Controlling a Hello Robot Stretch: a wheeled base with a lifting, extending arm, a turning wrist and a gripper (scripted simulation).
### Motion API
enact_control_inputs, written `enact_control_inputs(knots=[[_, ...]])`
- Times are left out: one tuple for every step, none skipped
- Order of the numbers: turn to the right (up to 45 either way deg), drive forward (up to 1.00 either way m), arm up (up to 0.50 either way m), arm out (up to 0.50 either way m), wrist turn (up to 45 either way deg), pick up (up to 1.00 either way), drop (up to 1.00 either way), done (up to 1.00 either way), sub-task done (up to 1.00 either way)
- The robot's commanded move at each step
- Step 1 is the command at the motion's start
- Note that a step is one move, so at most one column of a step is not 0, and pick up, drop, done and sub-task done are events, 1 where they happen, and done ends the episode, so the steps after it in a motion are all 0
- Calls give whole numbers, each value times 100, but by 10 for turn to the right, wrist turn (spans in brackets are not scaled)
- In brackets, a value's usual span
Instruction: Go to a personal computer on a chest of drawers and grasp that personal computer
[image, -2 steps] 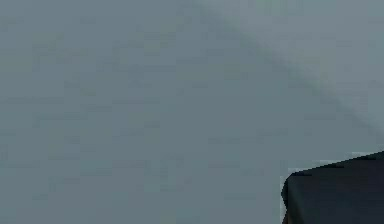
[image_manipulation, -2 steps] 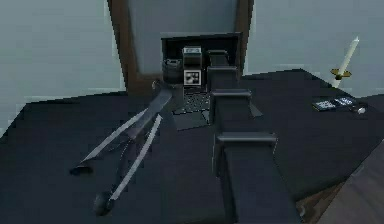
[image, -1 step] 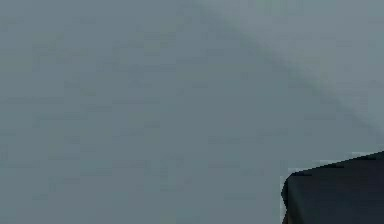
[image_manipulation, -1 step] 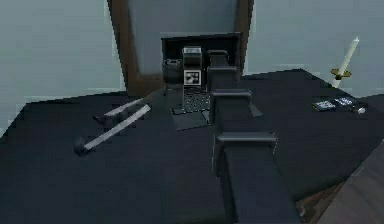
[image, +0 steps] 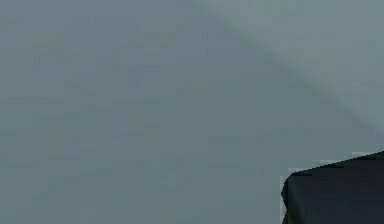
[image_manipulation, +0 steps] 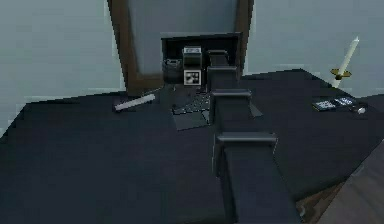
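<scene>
I am watching the gripper (image_manipulation: 172, 69) reaching far across the chest of drawers (image_manipulation: 80, 150) by the personal computer (image_manipulation: 192, 108), and cannot tell whether it is holding anything.

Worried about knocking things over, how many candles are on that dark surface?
1: a pale candle stands near the right edge of the dark surface in the arm side view. The arm could hide another.

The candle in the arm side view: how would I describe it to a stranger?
Find the wide dark top and follow its far edge to the arm side view's right. There the candle stands upright in a yellowish holder against the pale wall. It is the one tall, light thing there; the small things near it lie low and dark.
</scene>
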Motion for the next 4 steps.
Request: enact_control_inputs(knots=[[0, 0, 0, 0, 390, 0, 0, 0, 0], [0, 0, -14, 0, 0, 0, 0, 0, 0], [0, 0, 0, 0, 0, 100, 0, 0, 0], [0, 0, 10, 0, 0, 0, 0, 0, 0]])
